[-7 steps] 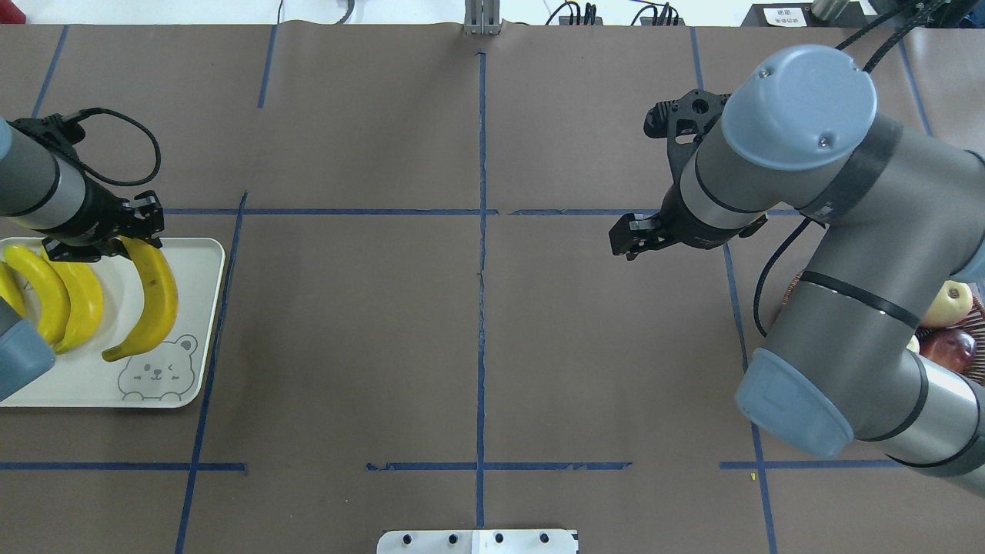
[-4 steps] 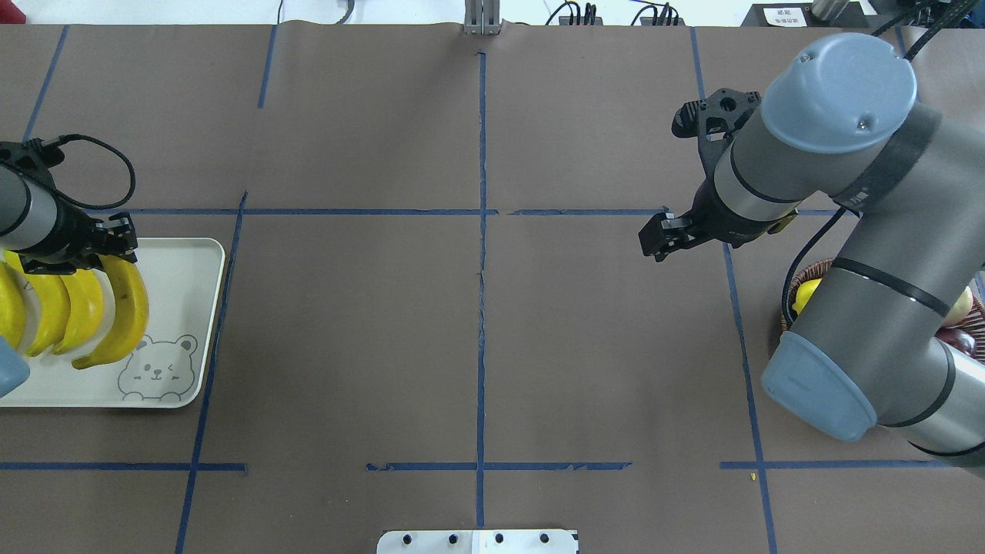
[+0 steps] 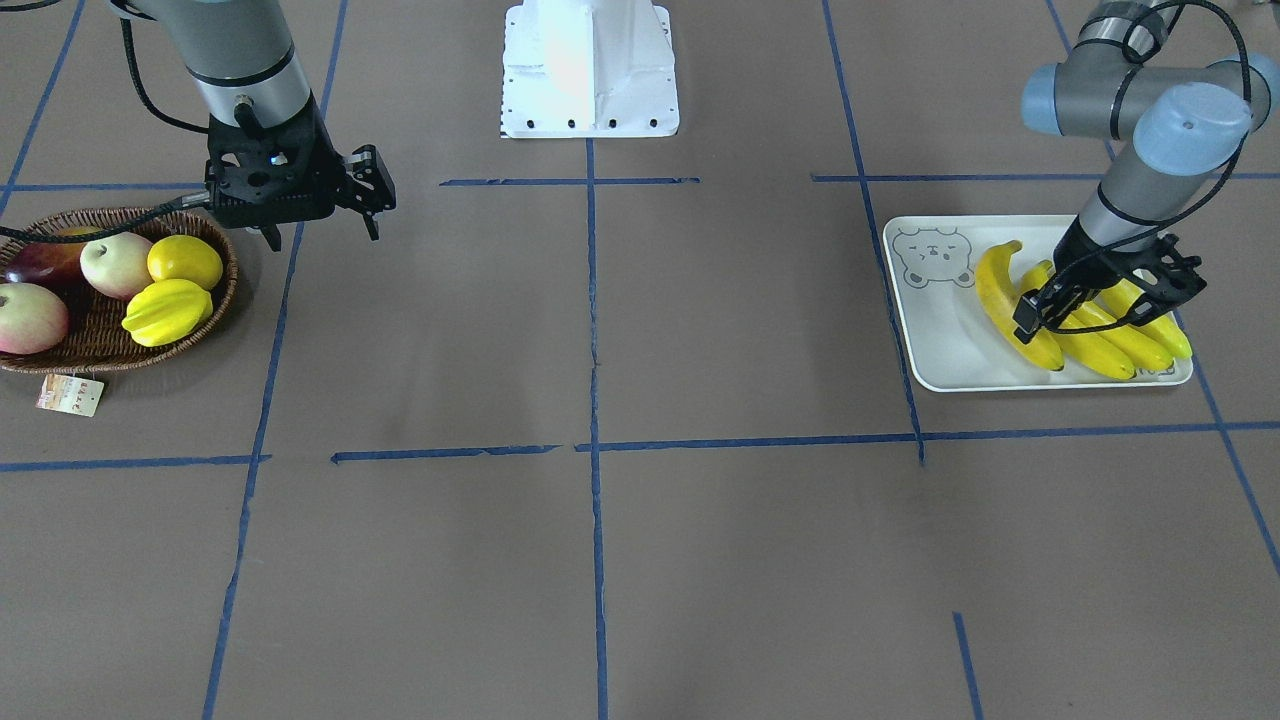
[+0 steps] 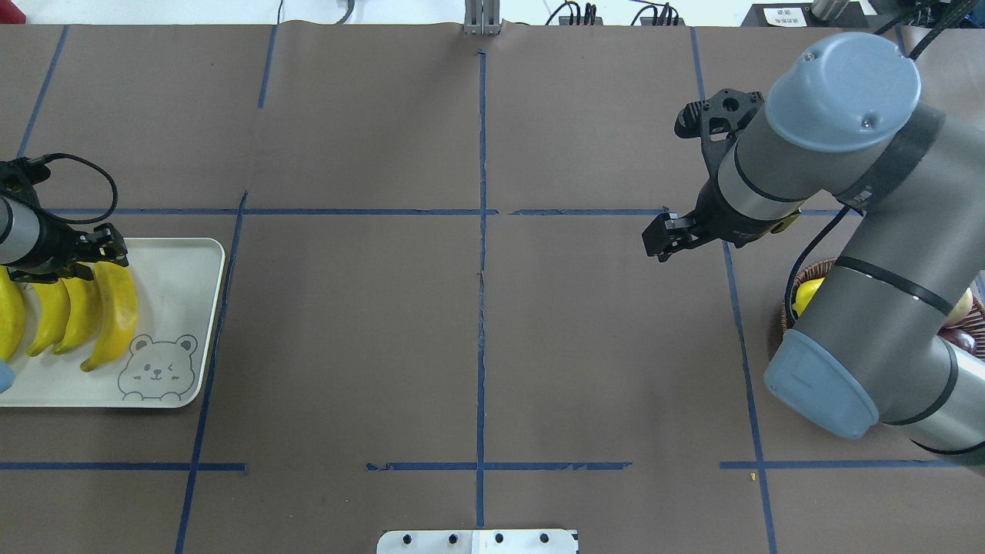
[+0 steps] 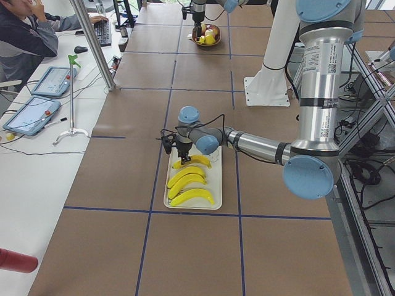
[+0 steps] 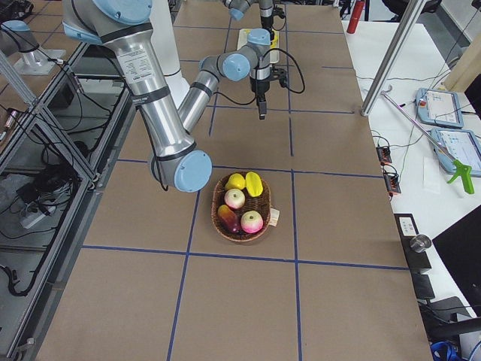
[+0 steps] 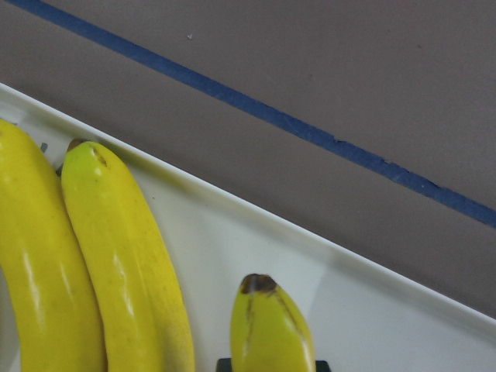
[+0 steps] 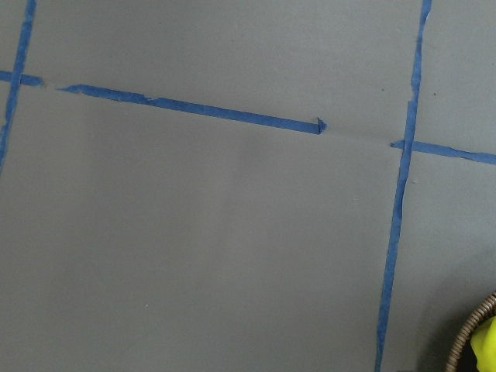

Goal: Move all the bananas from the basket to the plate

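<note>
Left gripper (image 3: 1040, 312) opening on the fourth banana (image 3: 998, 288), low on the plate (image 3: 940, 350) beside the other bananas (image 3: 1105, 352): release only once it rests flat inside the plate's rim; right gripper (image 3: 322, 222), jaws apart and empty, far from the plate.

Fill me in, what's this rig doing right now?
It is moving bananas from the basket to the plate. The left gripper is opening on the far end of the fourth banana, which looks down on the plate beside the other three bananas. The right gripper hangs open and empty beside the basket, which holds only apples, a mango, a lemon and a starfruit.
</note>
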Robot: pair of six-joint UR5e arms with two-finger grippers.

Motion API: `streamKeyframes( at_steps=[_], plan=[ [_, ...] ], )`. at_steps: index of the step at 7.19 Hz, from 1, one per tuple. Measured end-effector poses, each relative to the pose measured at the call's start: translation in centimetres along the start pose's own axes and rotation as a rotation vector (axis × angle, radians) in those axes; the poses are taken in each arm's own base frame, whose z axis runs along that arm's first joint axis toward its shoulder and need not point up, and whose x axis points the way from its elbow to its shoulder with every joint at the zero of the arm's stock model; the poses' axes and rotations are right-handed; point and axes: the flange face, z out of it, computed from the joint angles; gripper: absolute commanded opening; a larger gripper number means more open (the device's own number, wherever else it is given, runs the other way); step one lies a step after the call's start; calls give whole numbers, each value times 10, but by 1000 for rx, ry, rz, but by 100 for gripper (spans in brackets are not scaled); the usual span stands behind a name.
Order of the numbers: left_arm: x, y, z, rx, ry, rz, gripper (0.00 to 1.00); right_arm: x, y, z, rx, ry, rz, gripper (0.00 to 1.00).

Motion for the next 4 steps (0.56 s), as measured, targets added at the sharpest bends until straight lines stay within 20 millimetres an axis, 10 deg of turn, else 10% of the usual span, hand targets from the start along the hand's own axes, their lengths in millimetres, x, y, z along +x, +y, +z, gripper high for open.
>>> streamKeyframes(
  at_steps=[2, 4],
  plan=[
    [-18, -32, -30, -23, 48, 77, 100, 33, -11, -6, -11, 2, -38, 100],
    [-67, -63, -59, -34, 79, 258, 100, 121, -20, -9, -46, 22, -126, 100]
  ],
)
